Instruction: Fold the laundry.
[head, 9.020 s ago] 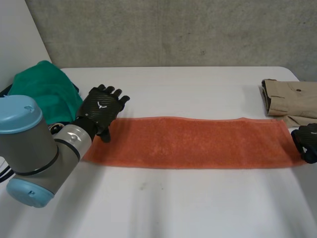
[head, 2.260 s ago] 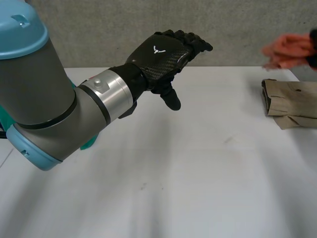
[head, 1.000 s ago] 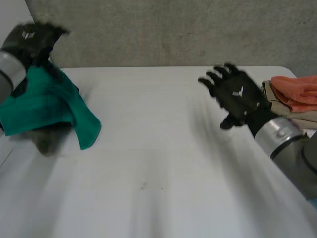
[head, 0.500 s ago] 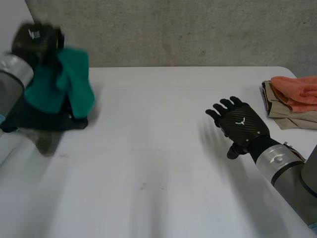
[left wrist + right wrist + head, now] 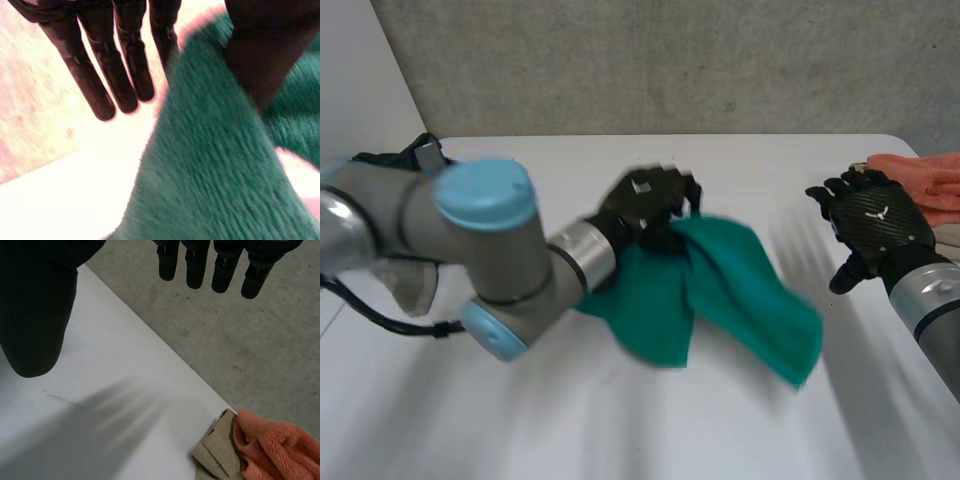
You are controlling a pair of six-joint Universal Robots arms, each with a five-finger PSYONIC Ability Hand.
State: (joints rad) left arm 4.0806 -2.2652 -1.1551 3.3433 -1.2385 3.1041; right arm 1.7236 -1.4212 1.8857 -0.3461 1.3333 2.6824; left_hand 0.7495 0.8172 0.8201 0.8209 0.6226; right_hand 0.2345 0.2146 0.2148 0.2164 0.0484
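The robot's left hand [image 5: 645, 205] grips a green cloth [image 5: 730, 290] above the middle of the white worktop [image 5: 620, 440], the fabric hanging from the hand and spreading toward 4 o'clock in the head view. The left arm [image 5: 480, 230] reaches in from 9 o'clock, with a dark cloth [image 5: 395, 160] lying behind it at the worktop's 10 o'clock corner. In the left wrist view the thumb [image 5: 262, 55] presses into the green cloth [image 5: 215, 180] while the fingers [image 5: 100, 80] extend straight alongside its edge, so the cloth is pinched at the hand. At 3 o'clock in the head view the right hand [image 5: 875, 225] is raised over the worktop, open and empty, fingers spread and relaxed. Its own wrist view shows straight fingers [image 5: 200, 265] and the thumb [image 5: 35, 305] apart, nothing between them, above bare worktop [image 5: 125, 380]. Beyond the right hand, at about 2 o'clock in the head view, an orange towel [image 5: 920, 178] sits bunched on top of a folded khaki garment [image 5: 212, 456] at the worktop's far corner, the towel [image 5: 270, 450] touching the garment. A grey concrete wall [image 5: 670, 60] stands behind the worktop at 12 o'clock.
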